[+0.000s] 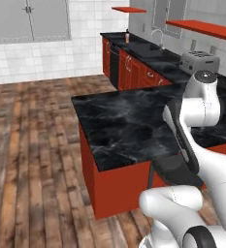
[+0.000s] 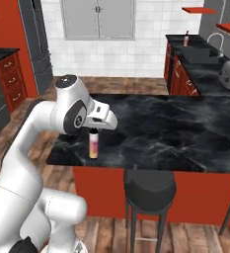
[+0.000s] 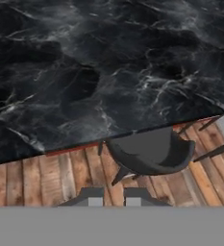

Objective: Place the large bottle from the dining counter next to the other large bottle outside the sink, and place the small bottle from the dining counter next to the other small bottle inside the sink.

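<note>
A bottle (image 2: 94, 144) with a pink-to-yellow body and a dark cap stands near the left front corner of the black marble dining counter (image 2: 175, 128). I cannot tell whether it is the large or the small one. My gripper (image 2: 93, 130) sits right on top of it, jaws shut on the cap. In the hand view the fingertips (image 3: 95, 196) stand close together over the counter's edge (image 3: 108, 62), and the bottle is hidden there. Far back, another bottle (image 2: 186, 38), brownish, stands on the worktop beside the sink (image 2: 200, 54); it is also in the left base view (image 1: 127, 36).
A dark stool (image 2: 150, 185) stands against the counter's front, right below the hand (image 3: 149, 151). A toaster (image 1: 198, 62) sits on the back worktop near the faucet (image 1: 158, 36). Red shelves hang above. Wooden floor lies open to the left of the counter (image 1: 124, 121).
</note>
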Controlling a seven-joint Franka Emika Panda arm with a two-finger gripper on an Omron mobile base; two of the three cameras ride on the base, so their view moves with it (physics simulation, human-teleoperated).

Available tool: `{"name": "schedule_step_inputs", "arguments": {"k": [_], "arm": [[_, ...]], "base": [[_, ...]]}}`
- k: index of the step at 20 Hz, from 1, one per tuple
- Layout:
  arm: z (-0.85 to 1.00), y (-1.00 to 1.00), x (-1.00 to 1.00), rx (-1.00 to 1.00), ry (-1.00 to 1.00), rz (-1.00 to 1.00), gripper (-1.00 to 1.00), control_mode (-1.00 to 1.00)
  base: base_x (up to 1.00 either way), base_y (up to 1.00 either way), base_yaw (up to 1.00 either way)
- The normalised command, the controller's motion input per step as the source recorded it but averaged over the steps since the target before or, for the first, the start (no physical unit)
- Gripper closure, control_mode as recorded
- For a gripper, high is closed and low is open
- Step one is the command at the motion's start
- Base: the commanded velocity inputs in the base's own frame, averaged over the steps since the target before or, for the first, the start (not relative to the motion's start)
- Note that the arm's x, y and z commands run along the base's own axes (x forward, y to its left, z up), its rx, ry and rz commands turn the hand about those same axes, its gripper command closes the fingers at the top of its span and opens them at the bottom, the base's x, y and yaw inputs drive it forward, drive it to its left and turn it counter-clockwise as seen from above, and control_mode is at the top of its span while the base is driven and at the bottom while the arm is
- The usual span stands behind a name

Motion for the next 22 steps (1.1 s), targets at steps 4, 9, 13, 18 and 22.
{"name": "schedule_step_inputs", "arguments": {"k": [4, 9, 13, 18, 22], "arm": [[0.0, 0.0, 0.0, 0.0, 0.0, 0.0, 1.0, 1.0], [0.0, 0.0, 0.0, 0.0, 0.0, 0.0, 1.0, 1.0], [0.0, 0.0, 0.0, 0.0, 0.0, 0.0, 1.0, 1.0], [0.0, 0.0, 0.0, 0.0, 0.0, 0.0, 1.0, 1.0], [0.0, 0.0, 0.0, 0.0, 0.0, 0.0, 1.0, 1.0]], "base": [[-0.28, 1.0, -0.02], [-0.09, 1.0, -0.09], [0.12, 0.94, -0.15], [0.43, 0.79, -0.17], [0.73, 0.65, -0.17]]}}
